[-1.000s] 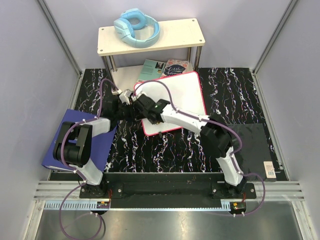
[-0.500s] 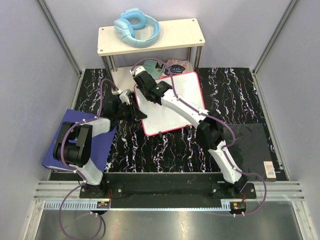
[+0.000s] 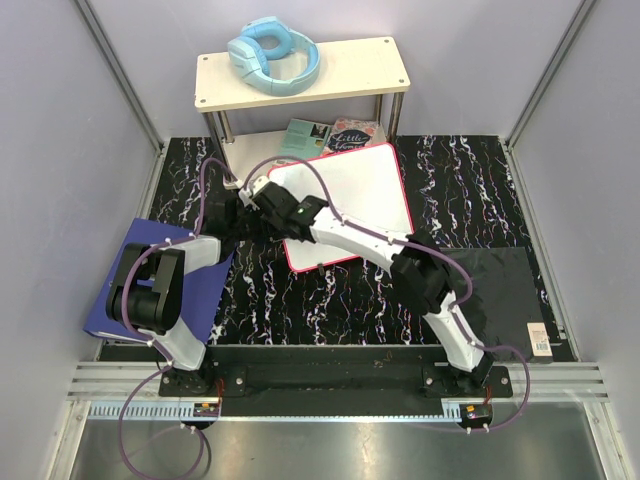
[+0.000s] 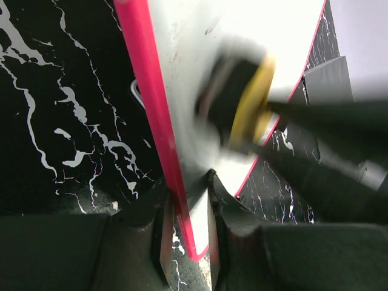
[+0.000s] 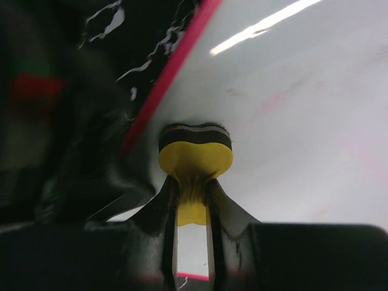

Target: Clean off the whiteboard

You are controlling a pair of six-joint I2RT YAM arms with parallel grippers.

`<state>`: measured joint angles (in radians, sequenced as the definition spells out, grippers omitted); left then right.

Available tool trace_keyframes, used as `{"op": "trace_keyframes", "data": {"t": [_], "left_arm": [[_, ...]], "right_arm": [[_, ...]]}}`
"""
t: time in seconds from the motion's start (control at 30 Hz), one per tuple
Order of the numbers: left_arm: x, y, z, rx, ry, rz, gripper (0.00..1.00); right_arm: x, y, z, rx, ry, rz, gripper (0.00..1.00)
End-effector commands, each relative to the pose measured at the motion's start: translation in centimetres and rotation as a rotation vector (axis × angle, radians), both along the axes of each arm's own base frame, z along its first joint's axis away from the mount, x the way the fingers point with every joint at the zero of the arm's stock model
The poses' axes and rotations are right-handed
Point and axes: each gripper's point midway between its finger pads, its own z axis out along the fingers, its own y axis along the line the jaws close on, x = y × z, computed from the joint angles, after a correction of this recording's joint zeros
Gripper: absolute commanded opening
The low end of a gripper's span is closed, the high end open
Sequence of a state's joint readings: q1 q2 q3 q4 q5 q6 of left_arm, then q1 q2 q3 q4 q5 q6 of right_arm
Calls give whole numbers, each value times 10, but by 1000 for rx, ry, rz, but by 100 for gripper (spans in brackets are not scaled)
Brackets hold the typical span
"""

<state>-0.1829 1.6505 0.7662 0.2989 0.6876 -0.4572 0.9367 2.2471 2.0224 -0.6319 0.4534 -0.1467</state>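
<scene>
Black worktop (image 3: 470, 180) is carrying the whiteboard (image 3: 365, 190), centre-rear. On it, the left pincer (image 4: 187, 200) is clamping the frame, and the right pincer (image 5: 193, 200) is pressing a clamped eraser (image 5: 195, 154) down. Wiping is underway; the next stroke likely needs steady pressure.

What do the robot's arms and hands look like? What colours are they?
The left arm and the right arm match: each is a chain of white tubes and chunky black joints. A thin purple cable loops along each one. The left hand and the right hand are black, each with two flat fingers.
</scene>
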Motion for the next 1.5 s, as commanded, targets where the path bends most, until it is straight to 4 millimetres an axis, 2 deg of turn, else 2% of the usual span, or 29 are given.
{"op": "trace_keyframes", "data": {"t": [0.0,0.07,0.17,0.2,0.27,0.3,0.4,0.47,0.57,0.63,0.73,0.77,0.83,0.87,0.93,0.97,1.03,1.07,1.2,1.37,1.47], "left_arm": [[-19,-5,-18,62,29,-66,0],[-19,-5,-17,62,30,-62,0],[-19,-4,-19,64,32,-64,0],[-19,-5,-18,63,31,-63,0],[-20,-5,-18,64,32,-65,0],[-20,-5,-18,64,32,-65,0],[-20,-5,-18,66,32,-65,0],[-20,-6,-19,67,32,-69,0],[-21,-6,-19,68,34,-69,0],[-21,-6,-19,67,32,-70,0],[-21,-6,-19,69,32,-69,0],[-20,-6,-18,69,30,-68,0],[-21,-7,-18,67,31,-72,0],[-21,-6,-19,67,32,-70,0],[-21,-6,-17,68,26,-70,0],[-21,-6,-17,69,25,-72,0],[-21,-6,-17,71,26,-67,0],[-21,-6,-18,71,27,-68,0],[-21,-6,-20,72,30,-70,0],[-21,-6,-20,75,33,-68,0],[-21,-6,-19,78,30,-69,0]], "right_arm": [[-52,1,-71,-119,184,124,0],[-47,-3,-70,-125,157,87,0],[-27,-8,-58,-116,79,14,0],[-12,-10,-50,-90,59,-19,0],[5,-14,-39,-42,42,-78,0],[22,-18,-24,-1,21,-113,0],[51,-23,8,69,-34,-157,0],[66,-24,28,90,-83,-168,0],[83,-34,40,101,-107,-201,0],[87,-49,32,75,-91,-237,0],[79,-69,7,39,-36,-280,0],[70,-85,-10,-4,-4,-297,0],[67,-101,-24,-19,-23,-335,0],[60,-127,-40,-39,10,-371,0],[59,-151,-50,13,39,-456,0],[57,-180,-57,18,64,-508,0],[56,-208,-61,35,75,-571,0],[54,-230,-60,37,73,-610,0],[50,-268,-58,68,81,-677,0],[39,-262,-59,110,118,-649,0],[31,-248,-61,152,150,-611,0]]}}
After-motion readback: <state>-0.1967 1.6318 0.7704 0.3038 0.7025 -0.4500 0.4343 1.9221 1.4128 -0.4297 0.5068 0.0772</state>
